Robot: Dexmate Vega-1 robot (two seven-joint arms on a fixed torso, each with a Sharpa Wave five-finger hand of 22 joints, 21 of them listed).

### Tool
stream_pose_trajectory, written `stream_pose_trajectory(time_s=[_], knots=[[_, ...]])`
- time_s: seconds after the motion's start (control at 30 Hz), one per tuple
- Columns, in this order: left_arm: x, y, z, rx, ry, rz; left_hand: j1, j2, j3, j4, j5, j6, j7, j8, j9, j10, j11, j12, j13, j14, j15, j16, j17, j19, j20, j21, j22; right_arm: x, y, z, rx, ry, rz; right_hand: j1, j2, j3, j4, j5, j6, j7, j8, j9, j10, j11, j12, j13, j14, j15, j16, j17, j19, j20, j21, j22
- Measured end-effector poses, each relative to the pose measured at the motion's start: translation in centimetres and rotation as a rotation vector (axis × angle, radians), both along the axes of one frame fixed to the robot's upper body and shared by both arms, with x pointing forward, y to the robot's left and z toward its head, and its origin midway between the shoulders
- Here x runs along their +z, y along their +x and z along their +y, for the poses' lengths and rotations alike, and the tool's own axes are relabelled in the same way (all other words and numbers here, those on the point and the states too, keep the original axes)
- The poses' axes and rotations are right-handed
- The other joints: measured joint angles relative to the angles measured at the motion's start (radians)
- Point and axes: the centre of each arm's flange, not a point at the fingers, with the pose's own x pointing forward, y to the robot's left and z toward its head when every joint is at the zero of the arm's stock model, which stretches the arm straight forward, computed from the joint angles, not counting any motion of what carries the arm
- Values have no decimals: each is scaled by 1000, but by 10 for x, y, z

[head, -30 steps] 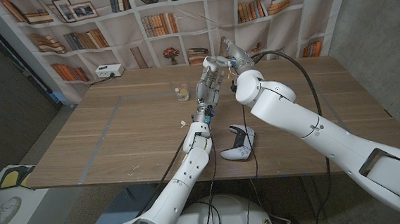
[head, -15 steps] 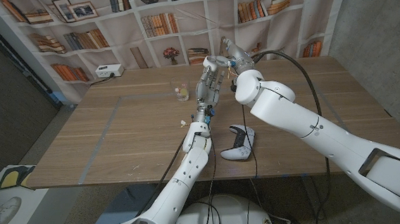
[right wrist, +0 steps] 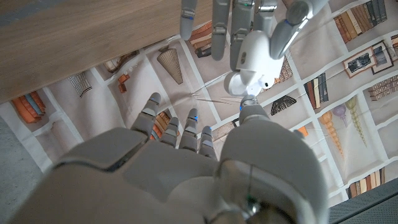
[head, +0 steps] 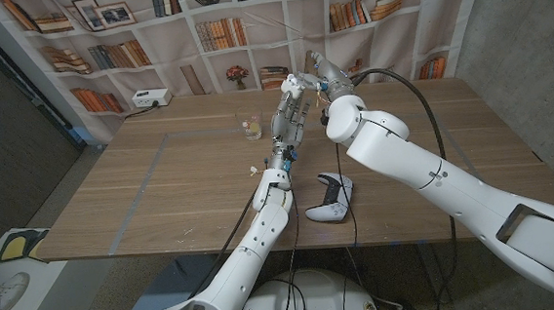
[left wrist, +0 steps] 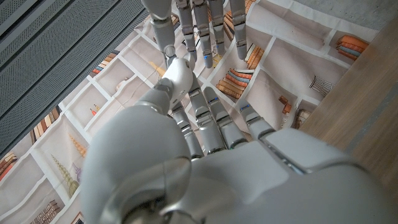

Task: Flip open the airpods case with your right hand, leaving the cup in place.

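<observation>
- Airpods case (right wrist: 250, 55), white, sits raised above the table's far middle, pinched in the left hand (head: 291, 103), between thumb and index finger, other fingers extended.
- Right hand (head: 324, 74) is just beside it, its thumb tip touching the case's lid, other fingers spread.
- Cup (head: 250, 128) stands nearby, left of both hands.
- Game controller (head: 331, 198) lies near the front edge of the table (head: 162, 183).

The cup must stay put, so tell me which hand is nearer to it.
Left. The left hand is raised just beside the cup, on its table-middle side; the right hand is beyond the left hand, farther from the cup.
</observation>
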Motion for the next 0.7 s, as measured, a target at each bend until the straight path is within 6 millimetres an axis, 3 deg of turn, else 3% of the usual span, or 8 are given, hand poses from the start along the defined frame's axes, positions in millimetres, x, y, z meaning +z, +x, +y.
stream_pose_trajectory(time_s=[0.7], knots=[[-1, 2, 4, -14, -1, -11, 7, -7, 0, 0, -3, 0, 0, -4, 0, 0, 0, 0, 0, 2, 1, 0, 5, -6, -5, 0, 0, -1, 2, 2, 3, 11, 1, 12, 12, 20, 12, 0, 5, -5, 4, 0, 11, -11, 4, -1, 5, -5, 7, 9, 12, 2, 0, 0]])
